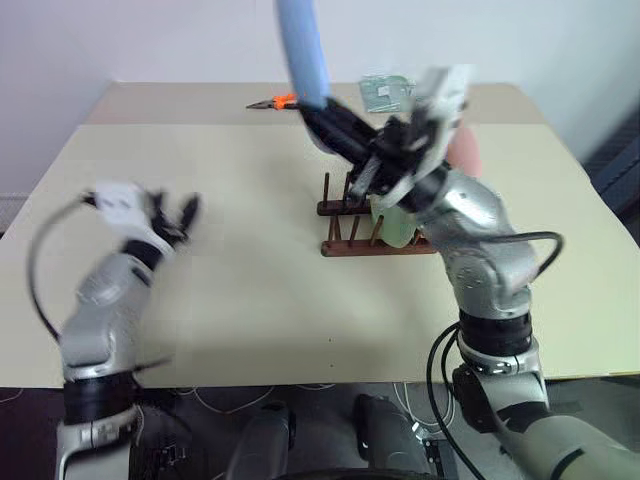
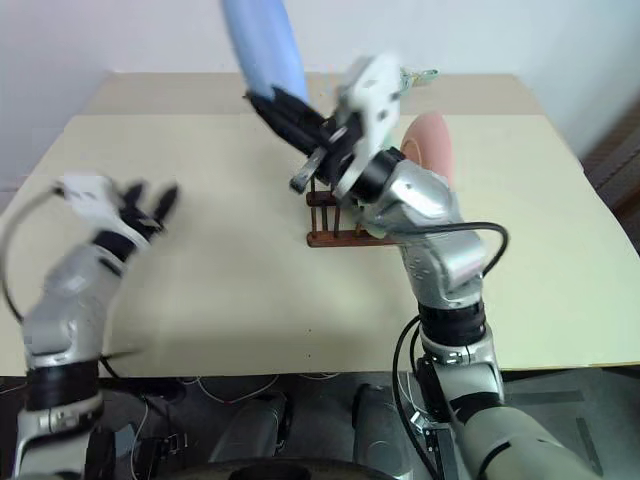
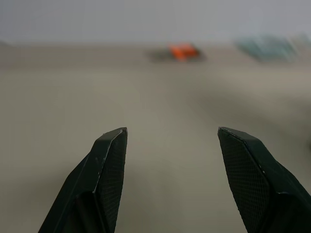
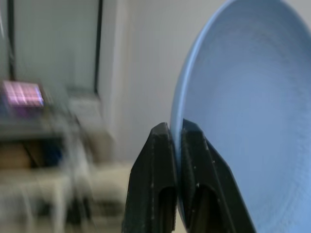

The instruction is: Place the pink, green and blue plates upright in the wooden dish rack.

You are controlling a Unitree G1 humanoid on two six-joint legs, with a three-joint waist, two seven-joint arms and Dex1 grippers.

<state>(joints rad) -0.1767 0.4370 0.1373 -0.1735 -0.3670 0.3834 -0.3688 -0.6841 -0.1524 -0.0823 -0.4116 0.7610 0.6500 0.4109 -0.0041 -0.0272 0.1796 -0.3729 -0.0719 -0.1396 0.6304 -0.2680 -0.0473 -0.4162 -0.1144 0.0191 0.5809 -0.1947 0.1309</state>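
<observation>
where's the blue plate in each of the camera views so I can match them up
Left eye view: blue plate at top centre, raised edge-on above the wooden dish rack, pinched by the right gripper.
Right eye view: top, left of centre, again above the rack.
Left wrist view: not in it.
Right wrist view: fills the right side, its rim clamped between the black fingers.
Shared landmark: the right gripper on the plate's rim.
</observation>
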